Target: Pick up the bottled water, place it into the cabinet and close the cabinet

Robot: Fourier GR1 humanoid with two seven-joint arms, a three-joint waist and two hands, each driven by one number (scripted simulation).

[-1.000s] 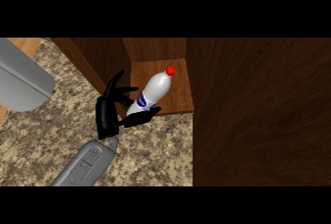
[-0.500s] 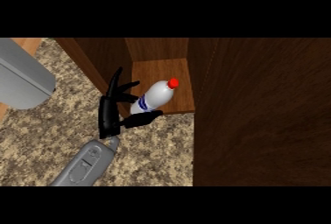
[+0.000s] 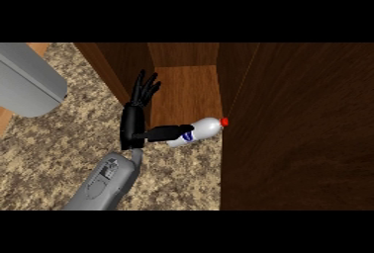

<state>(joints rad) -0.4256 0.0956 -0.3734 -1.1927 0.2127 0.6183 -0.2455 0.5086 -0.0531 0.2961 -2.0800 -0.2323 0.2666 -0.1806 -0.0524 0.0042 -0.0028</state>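
The water bottle point(image 3: 201, 131), white with a blue label and a red cap point(image 3: 225, 121), lies on its side at the front edge of the open cabinet's wooden floor point(image 3: 186, 91). Its cap points right and touches the dark wooden panel point(image 3: 300, 128). My left hand point(image 3: 133, 123) is just left of the bottle, over the cabinet's left wall. The fingers are straight and point away from me. The thumb point(image 3: 164, 132) reaches right and touches the bottle's base. The hand is open and does not hold the bottle. The right hand shows nowhere.
A speckled stone counter point(image 3: 51, 158) fills the lower left. A grey rounded object point(image 3: 25, 81) sits at the upper left edge. The large dark wooden panel takes up the whole right side of the view.
The bottle has left my left hand's grasp and tipped from leaning upright to lying on its side, its cap swinging down and right. The hand's fingers have straightened.
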